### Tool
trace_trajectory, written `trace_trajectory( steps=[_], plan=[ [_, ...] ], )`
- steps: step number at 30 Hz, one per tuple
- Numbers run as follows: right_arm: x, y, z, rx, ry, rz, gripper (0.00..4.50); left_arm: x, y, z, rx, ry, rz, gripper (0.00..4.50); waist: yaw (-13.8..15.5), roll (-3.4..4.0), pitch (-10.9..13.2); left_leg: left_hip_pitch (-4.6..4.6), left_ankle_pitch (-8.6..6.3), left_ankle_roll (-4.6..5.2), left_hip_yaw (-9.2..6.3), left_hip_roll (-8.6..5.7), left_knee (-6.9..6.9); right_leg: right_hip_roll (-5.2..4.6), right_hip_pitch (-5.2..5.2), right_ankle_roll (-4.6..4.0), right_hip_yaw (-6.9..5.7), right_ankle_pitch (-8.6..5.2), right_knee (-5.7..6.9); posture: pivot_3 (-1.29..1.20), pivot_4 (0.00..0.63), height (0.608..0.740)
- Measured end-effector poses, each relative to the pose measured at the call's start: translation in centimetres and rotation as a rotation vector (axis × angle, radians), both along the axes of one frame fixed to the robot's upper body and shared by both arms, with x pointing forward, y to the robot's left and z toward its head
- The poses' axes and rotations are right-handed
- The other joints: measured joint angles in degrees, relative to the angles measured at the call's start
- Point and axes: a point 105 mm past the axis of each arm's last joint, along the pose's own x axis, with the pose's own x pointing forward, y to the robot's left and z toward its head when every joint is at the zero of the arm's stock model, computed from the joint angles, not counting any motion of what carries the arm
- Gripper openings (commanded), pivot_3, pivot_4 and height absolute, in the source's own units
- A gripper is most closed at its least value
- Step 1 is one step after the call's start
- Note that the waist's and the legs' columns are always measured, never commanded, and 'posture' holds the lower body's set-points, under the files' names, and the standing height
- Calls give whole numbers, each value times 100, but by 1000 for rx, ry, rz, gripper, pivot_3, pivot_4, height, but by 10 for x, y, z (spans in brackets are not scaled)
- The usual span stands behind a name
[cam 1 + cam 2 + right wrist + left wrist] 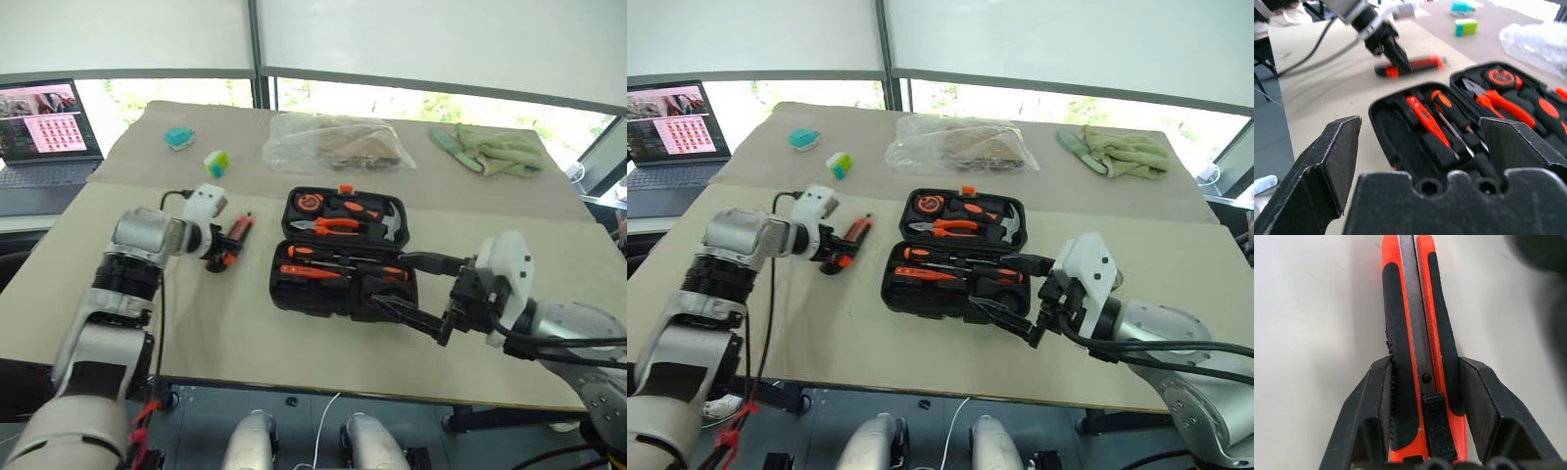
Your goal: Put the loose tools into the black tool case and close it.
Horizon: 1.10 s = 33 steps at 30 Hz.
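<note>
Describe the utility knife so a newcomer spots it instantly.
Start at the open black tool case mid-table, then look to the robot's left of it. The utility knife lies alone on the table, between the left gripper's fingers. It is a slim orange-and-black bar and the one tool outside the case.

We see the left arm reaching forward over the left part of the table (pixel 245 352), forearm angled inward and wrist bent downward. The left gripper (pixel 223 257) points down at the table surface, and its two black fingers (pixel 1374 406) straddle the utility knife (pixel 1418 357), one finger against each side of the handle, near its rear end. The right arm comes in from the right edge, forearm roughly level and directed toward the left. The right gripper (pixel 1011 294) hangs above the near-right part of the table, just at the black tool case (pixel 294 294); its jaws stand wide apart with nothing between them.
</note>
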Motion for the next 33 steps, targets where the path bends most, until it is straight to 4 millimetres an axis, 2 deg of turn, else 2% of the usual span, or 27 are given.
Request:
trace_trajectory(
  steps=[3,5,6,8,10,14,18,21,26,33],
  plan=[
    [-1,-3,0,-7,18,-1,4500,-5,-26,39,-27,-136,-321,1602,89,-8,4,-45,1,-1,12,-7,1,-10,-35,6,-9,3,-7,0,150,740],
    [-4,-3,-3,-7,51,8,4500,-22,-47,59,5,-204,-579,1602,145,-8,4,-72,-2,3,20,-13,1,-18,-59,11,-5,5,-11,0,150,740],
    [-5,-4,-6,-14,71,6,4500,-37,-59,64,39,-209,-746,1602,162,-7,4,-88,-2,4,20,-15,1,-18,-71,14,-4,7,-13,0,150,740],
    [-7,-8,-10,-21,91,-6,4500,-63,-77,60,86,-187,-1021,1602,178,-6,3,-93,-2,5,20,-19,2,-18,-74,18,-5,4,-13,0,150,740],
    [-8,-8,-11,-27,92,-12,4500,-73,-92,50,92,-151,-1145,1602,179,-6,3,-94,-1,6,15,-19,6,-14,-74,19,-7,4,-8,0,150,740],
    [-11,-8,-14,-61,82,-35,4500,-83,-131,31,94,-131,-1281,1602,165,-7,3,-99,-2,7,1,-27,33,-14,-67,28,-7,5,0,0,150,740],
    [-5,-12,-13,-56,55,-100,4500,-86,-162,21,107,-118,-1318,1602,139,-7,4,-104,-3,9,-7,-29,48,-12,-69,32,-5,5,11,0,150,740],
    [-5,-13,-13,-48,47,-121,4500,-85,-165,15,161,-83,-1318,1602,90,-3,3,-101,-3,9,-12,-30,47,-10,-71,33,-1,4,18,0,150,740],
    [-10,-11,-14,-42,40,-136,4500,-81,-161,-6,237,12,-1287,1602,93,-3,3,-102,-2,9,-17,-34,54,-12,-70,36,-1,3,23,0,150,740],
    [-12,-13,-11,-36,26,-163,4500,-78,-157,-8,257,36,-1291,1602,67,-2,3,-101,-2,9,-21,-33,53,-11,-69,36,-1,3,27,0,150,740]
  ],
)
